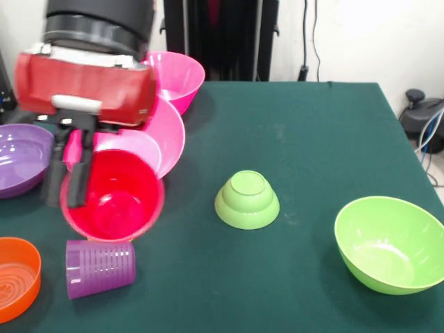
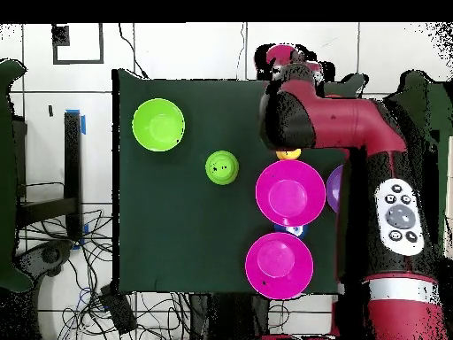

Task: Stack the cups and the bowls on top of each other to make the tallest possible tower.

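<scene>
My gripper (image 1: pixel 64 200) hangs at the left of the table with its black fingers (image 1: pixel 78 177) either side of the rim of the red cup (image 1: pixel 114 201). The cup is tilted with its mouth towards the front camera. Two hot pink bowls (image 1: pixel 170 132) (image 1: pixel 177 76) sit behind it. The ridged purple cup (image 1: pixel 100 269) lies on its side just in front of it. The purple bowl (image 1: pixel 21 158) and the orange bowl (image 1: pixel 14 277) are at the left edge. In the overhead view the red cup and part of the gripper show past the arm's top end. A bit of yellow-orange cup (image 2: pixel 287 154) shows beneath the arm.
The small green bowl (image 1: pixel 247 201) sits upside down mid-table. The large lime green bowl (image 1: pixel 388 243) stands open at the front right. A bit of the small blue bowl (image 2: pixel 292 229) peeks out between the pink bowls (image 2: pixel 290 190) (image 2: pixel 279 264). Cables hang past the table's edges.
</scene>
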`<state>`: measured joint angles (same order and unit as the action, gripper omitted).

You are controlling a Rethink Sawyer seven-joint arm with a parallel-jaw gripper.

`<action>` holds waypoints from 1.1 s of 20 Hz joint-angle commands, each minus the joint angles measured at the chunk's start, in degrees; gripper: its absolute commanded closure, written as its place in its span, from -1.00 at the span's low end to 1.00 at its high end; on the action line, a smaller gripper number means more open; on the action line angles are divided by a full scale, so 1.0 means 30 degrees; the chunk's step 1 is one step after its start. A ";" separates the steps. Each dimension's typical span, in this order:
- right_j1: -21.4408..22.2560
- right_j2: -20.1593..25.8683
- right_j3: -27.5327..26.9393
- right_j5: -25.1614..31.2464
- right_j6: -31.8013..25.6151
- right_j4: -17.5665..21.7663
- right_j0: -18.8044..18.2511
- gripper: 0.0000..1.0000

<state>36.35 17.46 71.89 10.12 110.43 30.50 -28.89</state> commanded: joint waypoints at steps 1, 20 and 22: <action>-0.0011 -0.1028 0.1626 -0.2256 0.0588 0.2107 0.1580 1.00; -0.0449 -0.1140 0.2978 -0.7519 0.1954 0.1316 0.1204 1.00; -0.0493 -0.1318 0.3031 -0.8073 0.2107 0.1168 0.1299 1.00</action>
<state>36.75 13.86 74.90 -12.77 110.43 31.88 -24.91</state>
